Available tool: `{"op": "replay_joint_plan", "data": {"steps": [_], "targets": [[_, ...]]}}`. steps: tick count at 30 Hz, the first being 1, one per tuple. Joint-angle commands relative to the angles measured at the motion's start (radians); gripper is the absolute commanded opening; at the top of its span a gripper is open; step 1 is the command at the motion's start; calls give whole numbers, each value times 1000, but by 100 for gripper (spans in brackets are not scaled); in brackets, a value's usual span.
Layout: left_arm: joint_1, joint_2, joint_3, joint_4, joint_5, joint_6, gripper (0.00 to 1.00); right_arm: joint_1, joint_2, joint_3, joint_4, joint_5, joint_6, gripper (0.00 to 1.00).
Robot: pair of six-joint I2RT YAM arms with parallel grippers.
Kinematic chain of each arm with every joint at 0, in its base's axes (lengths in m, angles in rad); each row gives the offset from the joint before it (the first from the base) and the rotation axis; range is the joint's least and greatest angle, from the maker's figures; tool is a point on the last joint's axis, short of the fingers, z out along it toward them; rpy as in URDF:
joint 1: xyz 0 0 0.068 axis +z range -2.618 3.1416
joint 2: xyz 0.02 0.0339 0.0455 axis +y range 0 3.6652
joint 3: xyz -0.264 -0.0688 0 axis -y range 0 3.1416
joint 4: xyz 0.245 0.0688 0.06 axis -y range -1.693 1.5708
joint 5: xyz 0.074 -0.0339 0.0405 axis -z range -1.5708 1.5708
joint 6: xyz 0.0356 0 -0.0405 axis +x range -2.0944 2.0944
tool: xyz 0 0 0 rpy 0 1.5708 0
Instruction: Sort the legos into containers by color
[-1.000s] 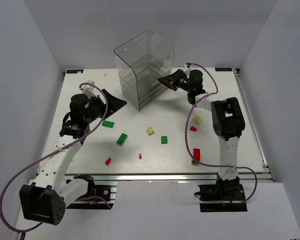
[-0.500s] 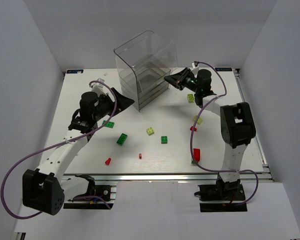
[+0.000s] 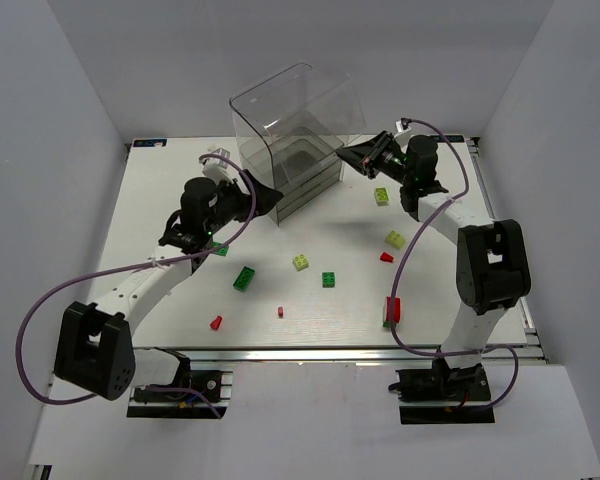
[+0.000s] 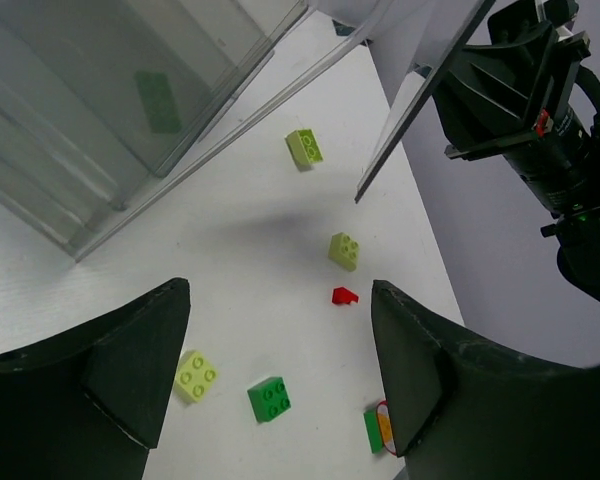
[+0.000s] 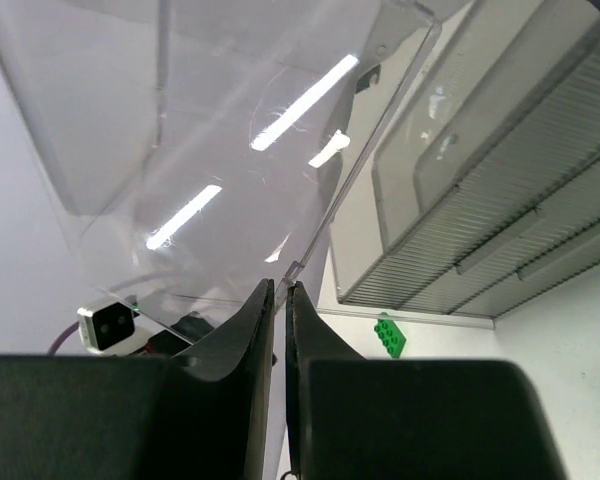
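The clear hood (image 3: 295, 105) of the drawer unit is tilted up off the stacked grey drawers (image 3: 305, 175). My right gripper (image 3: 346, 155) is shut on the hood's right edge (image 5: 325, 225), which runs between its closed jaws (image 5: 280, 292). My left gripper (image 3: 268, 194) is open and empty at the unit's front left corner, above the table (image 4: 280, 300). Loose legos lie on the table: a dark green 2x4 (image 3: 244, 278), a green 2x2 (image 3: 328, 279), yellow-green ones (image 3: 301, 261) (image 3: 381, 196) (image 3: 395, 239), and small red ones (image 3: 216, 322) (image 3: 386, 257).
A red and green pair of bricks (image 3: 392, 310) lies beside the right arm. A tiny red piece (image 3: 280, 311) lies near the front. A green brick (image 3: 218, 248) lies under my left arm. The white table edge (image 3: 330, 345) runs along the front.
My right gripper has moved right and up with the hood's edge, tilting the hood higher off the drawers. My left arm has swung right toward the unit's front corner.
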Motion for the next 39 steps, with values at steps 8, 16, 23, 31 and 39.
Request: {"op": "replay_joint_plan", "data": {"steps": [8,16,23,31,39], "targets": [[-28,87,131,211,76,14,86,-10,-93,18,-1,-28,-48,0],[-28,138,185,217,111,-8,91,-10,-106,18,-1,-31,-60,0],[-28,169,205,238,114,-15,91,-10,-123,25,-8,-40,-66,0],[-37,256,293,292,160,-74,81,-10,-137,30,-14,-48,-77,0],[-37,256,289,343,191,-129,48,-12,-140,35,-8,-52,-97,17]]}}
